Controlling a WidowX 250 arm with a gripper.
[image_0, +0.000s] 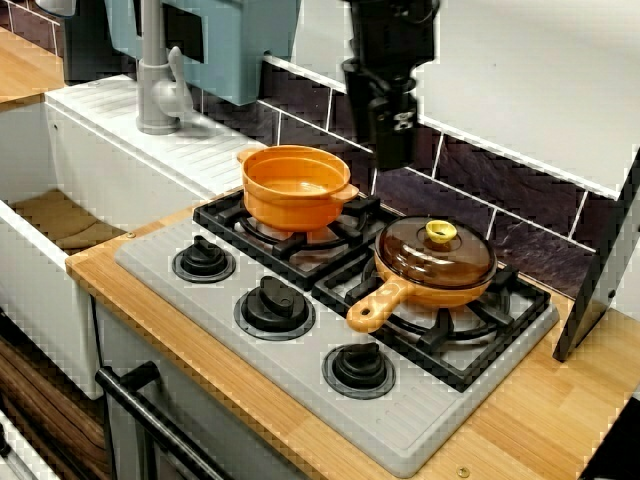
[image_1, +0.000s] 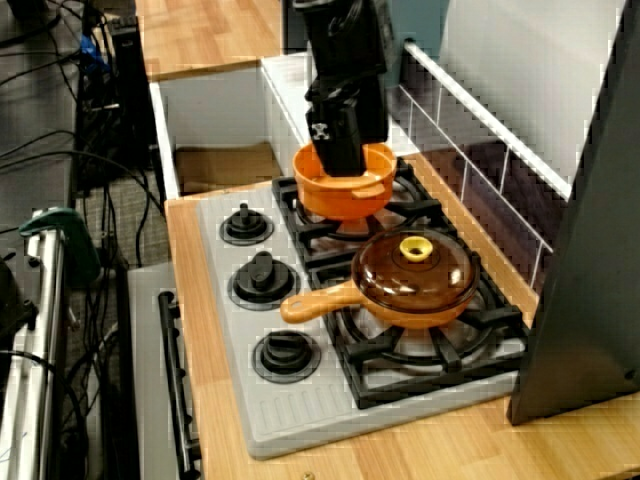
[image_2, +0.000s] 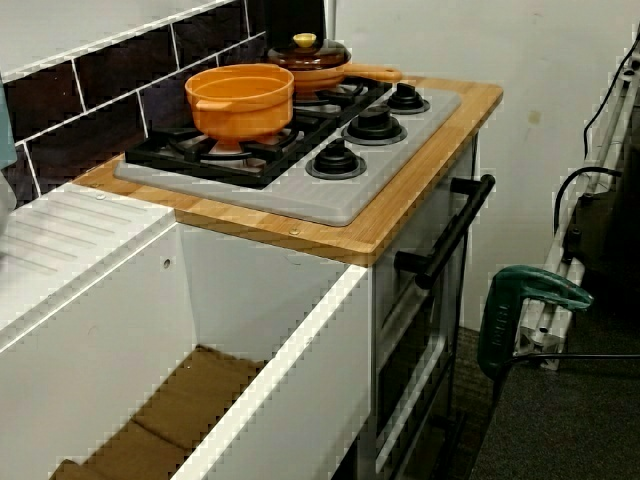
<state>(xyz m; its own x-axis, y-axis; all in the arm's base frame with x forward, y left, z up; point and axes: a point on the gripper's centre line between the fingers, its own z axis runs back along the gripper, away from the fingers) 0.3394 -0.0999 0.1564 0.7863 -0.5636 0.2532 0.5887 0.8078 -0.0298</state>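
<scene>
The pot (image_0: 295, 185) is orange, lidless and empty. It stands upright on the stove (image_0: 420, 430) burner nearest the sink (image_0: 60, 220). It looks like moulded plastic, so I judge it light, stiff and rather slick. The thin rim or either of the two small ear handles, at 9 and 3 o'clock in the view from the front corner, would give the surest hold.

The gripper (image_0: 392, 155) hangs at about 1 o'clock of the pot, near the tiled wall (image_0: 520, 200). In the view from the stove's end it overlaps the pot's far rim. Its fingertips are hidden, so I cannot tell how wide it stands or whether it touches anything.

At 4 o'clock of the pot sits a pan (image_0: 435, 275) under a brown lid (image_0: 435, 250). Three knobs (image_0: 275, 305) line the front, and the tap (image_0: 155, 80) is at 10 o'clock.
</scene>
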